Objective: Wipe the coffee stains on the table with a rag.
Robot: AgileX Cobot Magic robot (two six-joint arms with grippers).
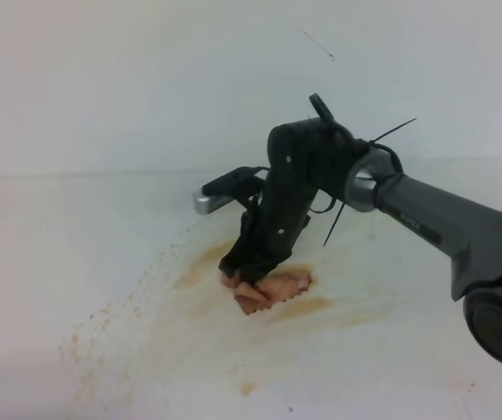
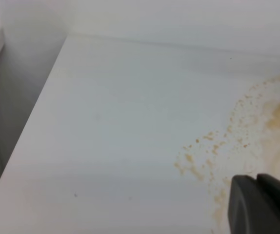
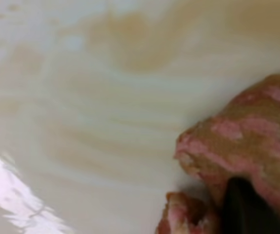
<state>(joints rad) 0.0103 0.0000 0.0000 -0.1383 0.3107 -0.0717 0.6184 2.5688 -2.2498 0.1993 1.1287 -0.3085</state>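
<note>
The rag (image 3: 247, 146), stained brown over pink, is at the lower right of the right wrist view, pressed on the wet bench (image 3: 81, 122). From above, speckled coffee stains (image 1: 137, 306) spread at left; in the middle the right tool (image 1: 249, 278) is clenched on the rag (image 1: 273, 289). Left tool (image 2: 262, 204): cannot tell its state.
</note>
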